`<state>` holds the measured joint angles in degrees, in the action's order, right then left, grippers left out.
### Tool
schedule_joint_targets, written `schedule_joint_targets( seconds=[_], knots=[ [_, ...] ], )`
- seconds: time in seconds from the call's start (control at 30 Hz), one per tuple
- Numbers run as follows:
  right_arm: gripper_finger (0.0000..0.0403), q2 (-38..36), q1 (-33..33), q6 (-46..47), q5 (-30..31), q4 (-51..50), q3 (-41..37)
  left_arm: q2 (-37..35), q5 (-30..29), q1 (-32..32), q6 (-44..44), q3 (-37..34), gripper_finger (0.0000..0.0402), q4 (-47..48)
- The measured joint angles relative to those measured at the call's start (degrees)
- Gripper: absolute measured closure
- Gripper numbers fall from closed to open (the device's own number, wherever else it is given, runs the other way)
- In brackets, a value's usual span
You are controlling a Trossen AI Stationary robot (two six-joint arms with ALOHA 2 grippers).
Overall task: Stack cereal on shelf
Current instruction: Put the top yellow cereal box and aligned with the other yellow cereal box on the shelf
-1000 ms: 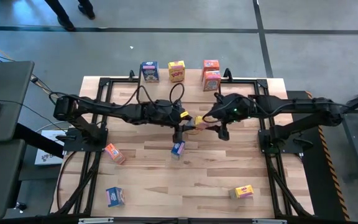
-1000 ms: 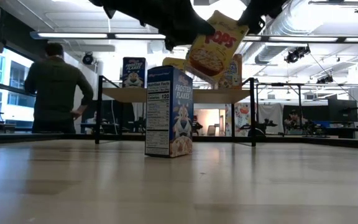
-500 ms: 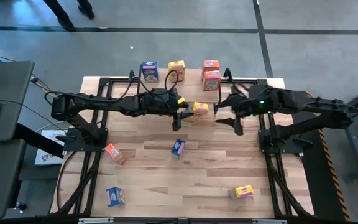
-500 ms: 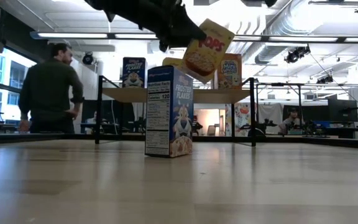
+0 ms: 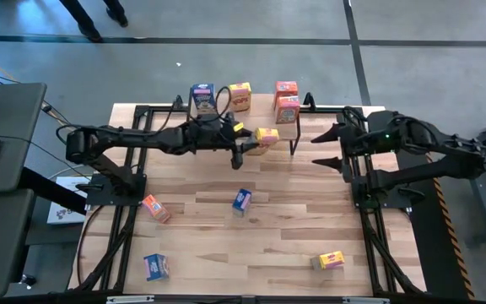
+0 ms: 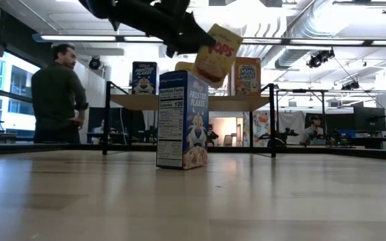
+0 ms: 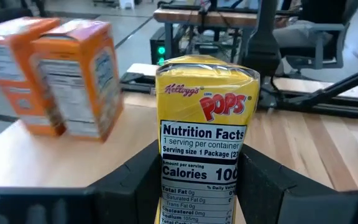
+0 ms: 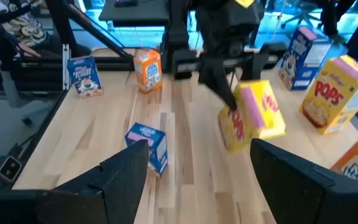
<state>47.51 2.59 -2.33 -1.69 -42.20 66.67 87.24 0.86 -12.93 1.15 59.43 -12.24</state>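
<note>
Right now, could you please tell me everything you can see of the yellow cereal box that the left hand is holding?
The yellow Pops box is small printed cardboard with a red logo and a nutrition panel on its narrow side. The left hand clamps it between both dark fingers, holding it tilted in the air near the shelf, touching nothing else. Its top looks slightly creased. Two orange boxes stand on the shelf close beside it.

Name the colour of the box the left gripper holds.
Yellow, with red lettering; the cereal box shows best in the left wrist view.
</note>
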Motion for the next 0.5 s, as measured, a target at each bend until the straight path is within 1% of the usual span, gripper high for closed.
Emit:
schedule_joint_targets(
  seconds=[0.13,0.27,0.5],
  knots=[
    [0.0128,0.05,0.0,0.94,0.0,-2.1,0.0,-2.03,-0.01,-1.42,-0.23,-3.43,0.0238,-5.08],
    [0.0128,0.17,0.0,0.98,0.0,-2.7,0.0,-4.04,-0.02,-2.82,-0.94,-7.77,0.0238,-12.21],
    [0.0128,0.17,0.0,0.85,0.0,-2.37,0.0,-4.32,0.11,-5.36,-2.9,-15.97,0.0238,-28.41]
  ],
)
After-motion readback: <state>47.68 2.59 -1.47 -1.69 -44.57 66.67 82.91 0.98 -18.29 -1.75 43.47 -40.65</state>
